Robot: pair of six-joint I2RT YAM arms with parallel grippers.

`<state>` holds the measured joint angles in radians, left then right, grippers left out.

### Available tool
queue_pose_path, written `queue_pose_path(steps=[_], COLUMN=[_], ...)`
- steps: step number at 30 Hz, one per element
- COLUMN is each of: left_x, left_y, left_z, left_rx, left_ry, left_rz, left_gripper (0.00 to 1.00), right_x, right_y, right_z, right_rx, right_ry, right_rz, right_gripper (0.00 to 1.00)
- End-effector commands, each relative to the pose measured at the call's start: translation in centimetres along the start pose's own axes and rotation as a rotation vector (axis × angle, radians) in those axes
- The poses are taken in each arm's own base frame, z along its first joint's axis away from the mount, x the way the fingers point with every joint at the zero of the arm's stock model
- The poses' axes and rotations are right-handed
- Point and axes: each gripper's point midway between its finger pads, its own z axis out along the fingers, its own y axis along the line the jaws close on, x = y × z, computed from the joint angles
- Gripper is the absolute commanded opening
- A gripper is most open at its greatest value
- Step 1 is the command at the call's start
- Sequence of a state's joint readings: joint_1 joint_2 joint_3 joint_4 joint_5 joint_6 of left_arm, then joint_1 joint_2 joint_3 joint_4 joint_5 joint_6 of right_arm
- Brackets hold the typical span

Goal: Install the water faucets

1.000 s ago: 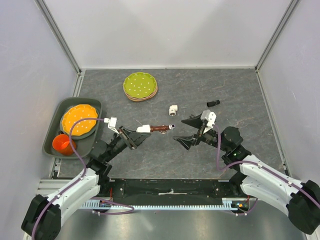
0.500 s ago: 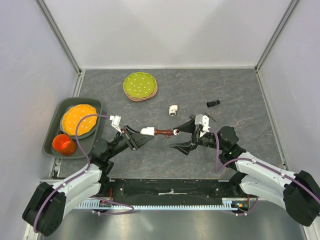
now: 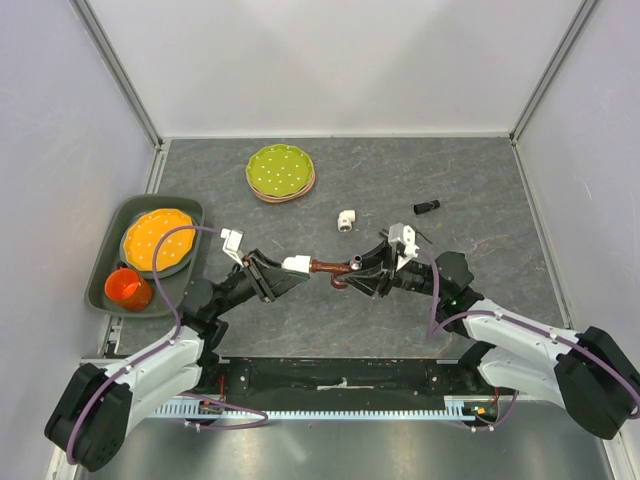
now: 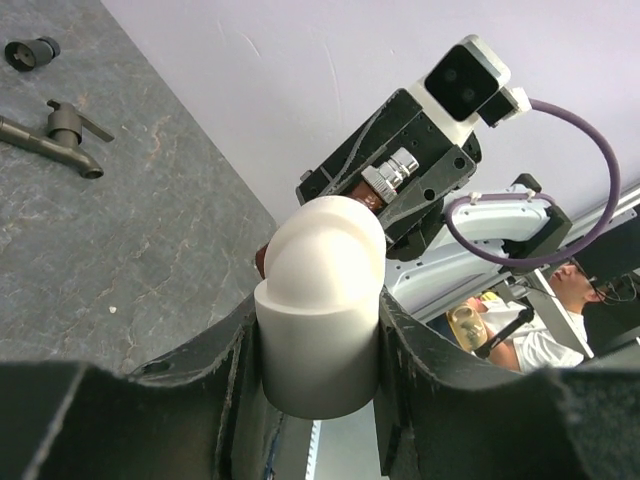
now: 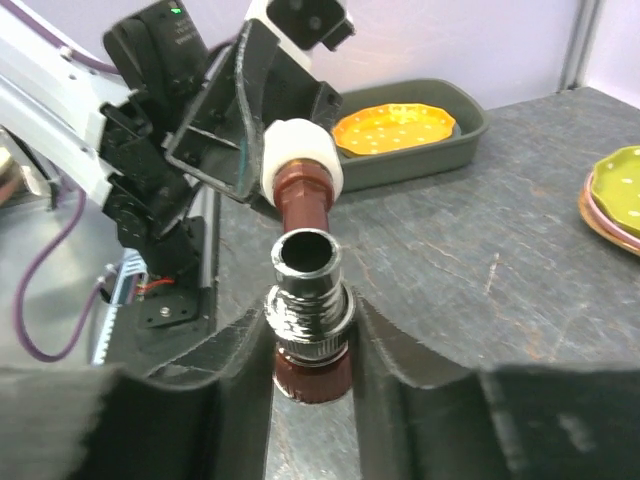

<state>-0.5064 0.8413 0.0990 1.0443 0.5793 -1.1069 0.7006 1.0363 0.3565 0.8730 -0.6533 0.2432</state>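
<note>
The grey stone-patterned table (image 3: 480, 170) fills the floor between pale walls, and the two arms reach over it from the near edge toward each other. The left arm (image 3: 150, 368) and the right arm (image 3: 520, 345) meet with their ends a little above the middle of the table. At the left edge lies a dark green tray (image 3: 97, 300) which carries an orange plate (image 3: 158, 238) and, nearer to the arms, an orange cup (image 3: 127, 288). A green dotted plate (image 3: 280, 170) rests on other plates further back. The left gripper (image 3: 293, 266) is clenched on the held white elbow (image 4: 320, 300), which sits tight between its black fingers (image 4: 200, 400). From this elbow the reddish-brown faucet (image 3: 322, 266) goes out level toward the right, in the air over the table. The right gripper (image 3: 350, 272) grasps the other end of it: in the right wrist view its fingers (image 5: 230, 350) press on both sides of the shiny metal collar (image 5: 308, 300). The dark grey faucet (image 4: 55, 135) lies flat on the table near the short black cylinder (image 3: 427, 207); in the top view the right wrist covers most of it. A loose white elbow (image 3: 346, 219) stands alone on the table behind the two grippers.
</note>
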Motion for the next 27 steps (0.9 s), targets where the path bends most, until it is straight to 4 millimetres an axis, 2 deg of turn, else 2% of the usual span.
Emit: queue_pose_path(steps=[1,2,3,6,7,9,10,12,14,19,21,23,24,25,27], left_x=[-1.8,-1.8,-1.8,-2.1,-2.1,-2.2,-2.2,-2.2,-2.5,-2.1,-1.9,-2.2,-2.2,-2.4,-2.5], left_y=[-2.9,-2.9,-2.9,-2.9,-2.7,-2.8,-2.7,-2.3,-2.6,-1.9,-1.7,-1.3,-0.8,-0.5,0.5], left_z=[0.6,0.6,0.5,0.1,0.0,-0.5,-0.6,-1.1,-1.5,-2.2,-2.3,-2.2,-2.1,-2.0,-2.1], left_rx=[0.101,0.1,0.1,0.1,0.091,0.093,0.09,0.082,0.088,0.073,0.071,0.046,0.021,0.0,-0.045], left_ry=[-0.04,-0.04,-0.044,-0.069,-0.075,-0.094,-0.101,-0.115,-0.147,-0.167,-0.162,-0.168,-0.159,-0.167,-0.17], left_rz=[0.098,0.111,0.147,0.255,0.279,0.364,0.391,0.461,0.513,0.596,0.602,0.585,0.569,0.559,0.52], left_gripper=[0.02,0.02,0.02,0.02,0.02,0.02,0.02,0.02,0.02,0.02,0.02,0.02,0.02,0.02,0.02], right_x=[-4.0,-4.2,-4.4,-4.6,-5.4,-4.4,-4.7,-3.6,-3.9,-4.0,-3.0,-2.9,-2.2,-2.4,-2.0], right_y=[2.0,2.0,1.9,1.5,1.0,0.0,-0.9,-1.5,-1.2,-0.8,-1.2,-1.4,-1.5,-1.5,-1.6], right_z=[0.9,0.9,1.0,1.4,1.8,2.3,2.6,3.0,3.4,4.1,4.5,4.6,4.8,4.7,4.7], right_rx=[-0.093,-0.092,-0.084,-0.056,-0.029,0.031,0.08,0.123,0.104,0.039,0.039,0.024,0.02,0.006,0.004], right_ry=[-0.116,-0.119,-0.124,-0.117,-0.128,-0.081,-0.091,-0.058,-0.063,-0.096,-0.077,-0.089,-0.077,-0.096,-0.096], right_rz=[0.039,0.055,0.072,0.188,0.232,0.338,0.379,0.513,0.611,0.76,0.835,0.86,0.894,0.883,0.88], right_gripper=[0.3,0.19,0.14,0.03,0.0,0.0,0.0,0.0,0.0,0.0,0.0,0.07,0.12,0.26,0.39])
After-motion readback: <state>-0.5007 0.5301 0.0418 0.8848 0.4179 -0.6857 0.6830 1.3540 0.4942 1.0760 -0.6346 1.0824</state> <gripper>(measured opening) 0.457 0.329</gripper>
